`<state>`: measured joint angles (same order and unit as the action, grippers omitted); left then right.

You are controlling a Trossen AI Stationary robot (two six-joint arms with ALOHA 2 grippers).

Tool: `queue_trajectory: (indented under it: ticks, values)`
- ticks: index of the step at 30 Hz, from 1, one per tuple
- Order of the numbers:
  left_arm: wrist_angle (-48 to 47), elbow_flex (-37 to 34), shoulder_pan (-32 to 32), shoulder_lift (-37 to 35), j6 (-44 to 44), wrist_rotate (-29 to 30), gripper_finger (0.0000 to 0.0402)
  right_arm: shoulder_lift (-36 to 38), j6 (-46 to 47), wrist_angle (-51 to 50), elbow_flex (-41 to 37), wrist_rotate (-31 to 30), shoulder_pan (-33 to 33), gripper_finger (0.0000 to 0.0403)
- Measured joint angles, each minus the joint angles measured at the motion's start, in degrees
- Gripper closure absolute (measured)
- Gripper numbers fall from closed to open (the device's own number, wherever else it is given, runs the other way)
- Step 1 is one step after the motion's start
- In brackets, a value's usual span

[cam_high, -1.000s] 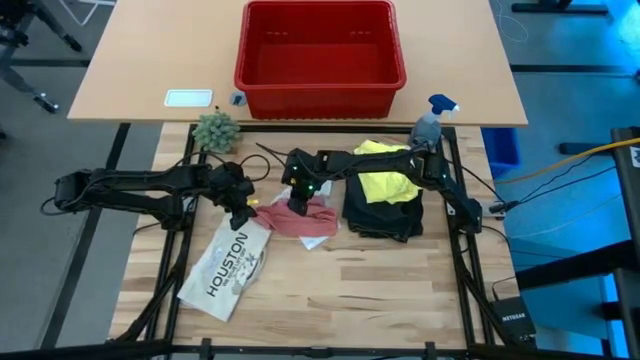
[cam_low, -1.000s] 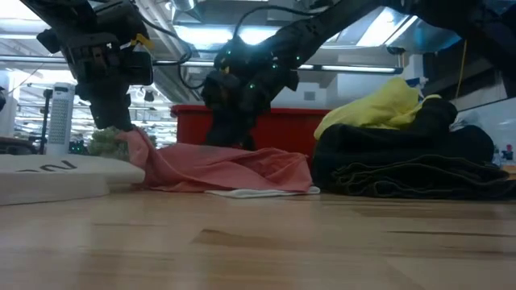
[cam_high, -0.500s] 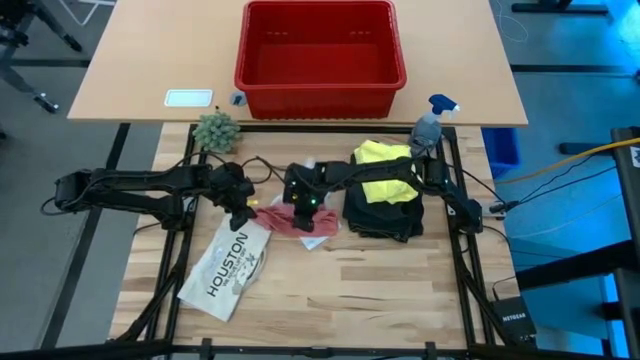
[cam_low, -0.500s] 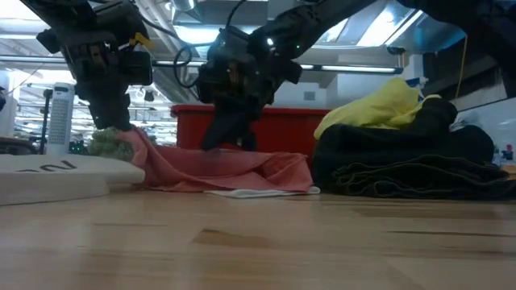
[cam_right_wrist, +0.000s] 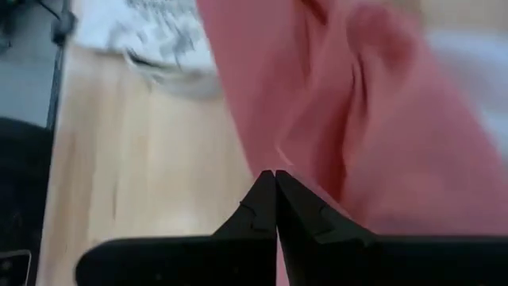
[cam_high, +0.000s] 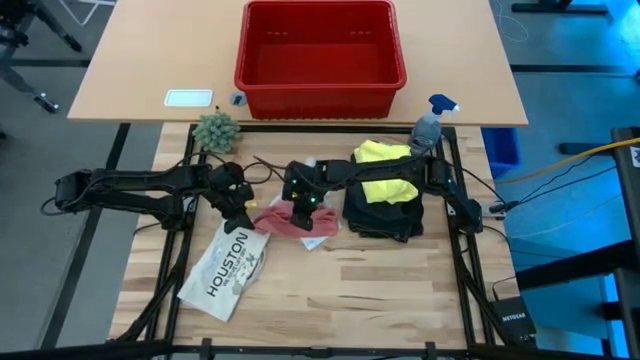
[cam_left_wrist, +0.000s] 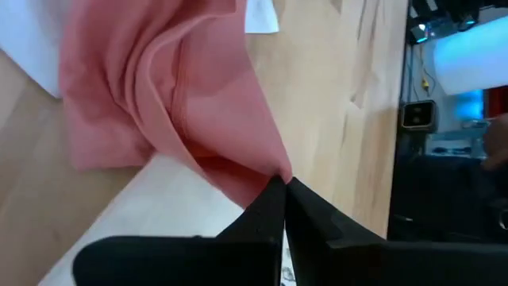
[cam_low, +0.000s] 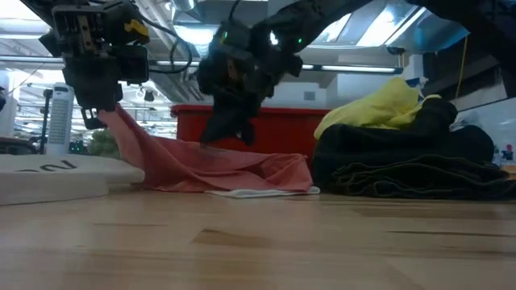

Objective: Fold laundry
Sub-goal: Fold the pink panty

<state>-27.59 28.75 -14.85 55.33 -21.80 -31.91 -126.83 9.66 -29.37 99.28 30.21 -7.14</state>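
Note:
A small pink cloth [cam_high: 292, 223] lies mid-table, partly on a small white cloth [cam_high: 318, 241]. My left gripper [cam_high: 243, 213] is shut on the pink cloth's left end, above the flat white "HOUSTON" item [cam_high: 226, 264]. My right gripper [cam_high: 300, 208] is shut and empty above the pink cloth's near side, near its middle. The black trousers [cam_high: 385, 218] lie in a heap to the right, and the yellow T-shirt [cam_high: 385, 180] rests on top of them. My left gripper pinches a corner [cam_left_wrist: 270, 168] at the pink cloth's left end between its fingertips, slanting down from the table's left. That corner [cam_low: 113, 121] is lifted, and the cloth slopes from it down to the table, fairly taut. My right gripper holds nothing, its fingertips over the pink cloth near its near edge, slanting down from the table's right. The cloth there [cam_low: 211, 145] stands only a little above the table; one layer or several, I cannot tell.
A red basket [cam_high: 320, 60] stands on the far table. A green plant [cam_high: 215, 130] is at the far left of the work table, a spray bottle [cam_high: 430, 122] at the far right. Bare wood [cam_high: 340, 300] stretches along the near side.
My left gripper has turned at the wrist, and the pink corner it holds now stands higher, with the cloth drawn straighter below it. My right gripper has gone a little toward the table's near side, still shut, above the pink cloth.

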Motion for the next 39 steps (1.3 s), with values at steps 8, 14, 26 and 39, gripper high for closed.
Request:
queue_trajectory:
  ticks: [8, 14, 26, 39]
  values:
    - [-0.5, 0.0, 0.0, 0.0, -1.6, -2.7, 0.0399, 0.0, 1.1, 3.8, 0.0, -3.2, 0.0, 0.0403]
    - [2.7, 0.0, 0.0, 0.0, -2.5, -2.6, 0.0358, 0.1, 2.0, 5.7, 0.0, -4.4, 0.0, 0.0403]
    - [4.4, 0.0, -1.2, 0.0, -4.9, -4.4, 0.023, -0.6, 2.4, 5.7, -2.1, -5.2, 0.3, 0.0403]
    - [4.4, 0.0, -1.2, 0.0, -5.0, -3.3, 0.0227, -1.3, 4.0, 5.8, -7.3, 1.9, 5.4, 0.0403]
